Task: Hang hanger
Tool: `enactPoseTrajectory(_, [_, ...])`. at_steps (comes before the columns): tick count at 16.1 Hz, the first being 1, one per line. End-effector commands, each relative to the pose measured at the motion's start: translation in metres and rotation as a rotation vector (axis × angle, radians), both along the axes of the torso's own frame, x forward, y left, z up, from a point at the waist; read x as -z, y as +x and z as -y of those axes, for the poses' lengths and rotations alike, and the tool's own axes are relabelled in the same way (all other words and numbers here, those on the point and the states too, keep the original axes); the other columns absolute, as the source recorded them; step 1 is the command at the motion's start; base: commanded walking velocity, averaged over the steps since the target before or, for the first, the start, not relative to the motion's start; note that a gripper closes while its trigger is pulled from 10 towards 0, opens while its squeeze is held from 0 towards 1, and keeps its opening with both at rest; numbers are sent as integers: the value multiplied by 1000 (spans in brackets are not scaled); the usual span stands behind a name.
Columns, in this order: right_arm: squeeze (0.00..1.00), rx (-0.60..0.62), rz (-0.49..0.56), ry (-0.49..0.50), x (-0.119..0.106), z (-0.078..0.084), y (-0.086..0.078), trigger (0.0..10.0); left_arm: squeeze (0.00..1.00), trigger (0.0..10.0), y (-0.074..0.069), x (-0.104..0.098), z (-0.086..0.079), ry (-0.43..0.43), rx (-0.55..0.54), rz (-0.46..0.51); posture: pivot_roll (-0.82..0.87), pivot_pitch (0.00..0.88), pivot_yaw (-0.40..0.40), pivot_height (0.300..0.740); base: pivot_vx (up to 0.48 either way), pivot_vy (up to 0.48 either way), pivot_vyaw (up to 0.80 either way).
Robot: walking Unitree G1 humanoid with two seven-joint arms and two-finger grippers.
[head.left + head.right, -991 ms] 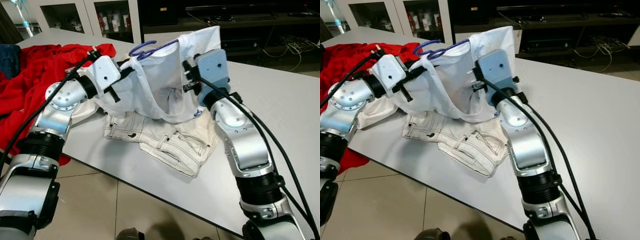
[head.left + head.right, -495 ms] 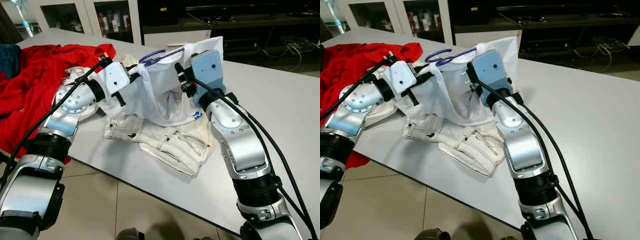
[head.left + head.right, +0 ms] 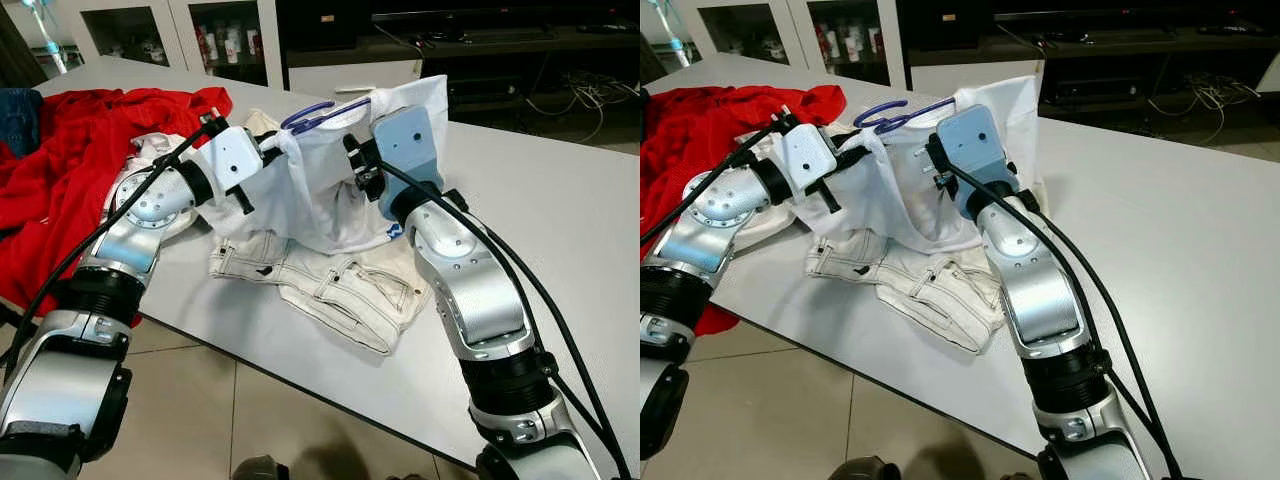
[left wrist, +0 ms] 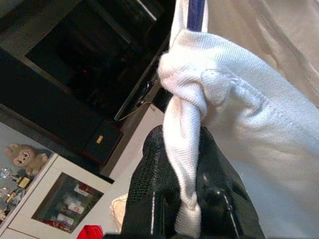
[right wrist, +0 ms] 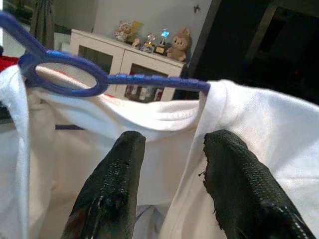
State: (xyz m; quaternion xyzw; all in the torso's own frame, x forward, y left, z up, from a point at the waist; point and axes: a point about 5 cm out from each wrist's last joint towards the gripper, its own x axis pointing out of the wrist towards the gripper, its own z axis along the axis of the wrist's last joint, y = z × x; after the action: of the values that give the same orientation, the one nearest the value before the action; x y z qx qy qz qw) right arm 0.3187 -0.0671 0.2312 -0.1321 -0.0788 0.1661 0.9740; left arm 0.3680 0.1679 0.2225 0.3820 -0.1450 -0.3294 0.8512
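Lying across the top of a white shirt held up above the grey table, the blue hanger runs sideways between both arms, hook toward the left gripper; since a second ago the arms are seen drawn closer together. White jeans lie beneath, red cloth alongside. At the left wrist, fingers are pressed on a twisted shirt fold. At the right wrist, the right gripper is spread below the hanger's bar.
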Motion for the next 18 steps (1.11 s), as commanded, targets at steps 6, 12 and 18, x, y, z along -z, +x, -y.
enactPoseTrajectory(6, [310,69,-102,-20,25,-1,8,10000,0,10000,0,1,9,3,13,4,155,0,64,740,0,0,0])
enactPoseTrajectory(12, [306,118,-125,18,30,1,18,1176,0,10000,-3,5,15,-1,31,0,165,0,61,740,0,0,0])
enactPoseTrajectory(18, [267,201,-101,92,33,20,22,0,0,10000,-4,7,16,-2,36,-5,165,0,61,740,0,0,0])
